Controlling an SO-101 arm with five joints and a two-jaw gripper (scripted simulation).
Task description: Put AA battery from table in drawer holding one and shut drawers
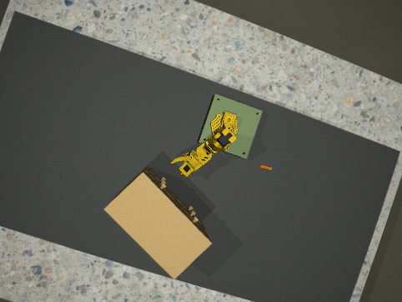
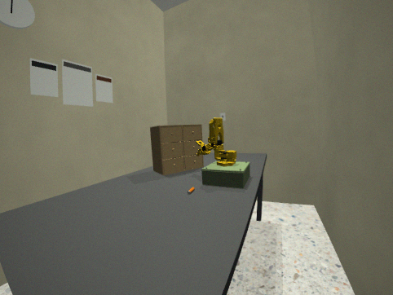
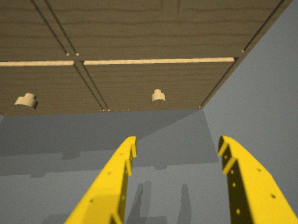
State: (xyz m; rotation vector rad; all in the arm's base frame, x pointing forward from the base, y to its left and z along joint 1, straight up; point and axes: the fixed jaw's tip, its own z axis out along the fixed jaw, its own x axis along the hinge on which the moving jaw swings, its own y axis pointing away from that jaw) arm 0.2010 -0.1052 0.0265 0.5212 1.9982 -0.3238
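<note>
The walls point(image 2: 245, 73) were plain tan. Three white papers point(image 2: 77, 83) hung on one wall, under a round clock point(image 2: 16, 14). The long dark table point(image 2: 122, 228) stood on a speckled stone floor point(image 2: 293, 253).

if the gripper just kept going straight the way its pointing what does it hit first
Probably the front of the drawer chest, low down near the bottom-row knob. The open, empty gripper points at it across bare table; exact depth is unclear.

Wood-grained drawer chest point(image 3: 150, 30), matt grey table point(image 1: 83, 104), seemingly plastic yellow claw point(image 3: 175, 180), speckled stone floor point(image 1: 292, 75).
</note>
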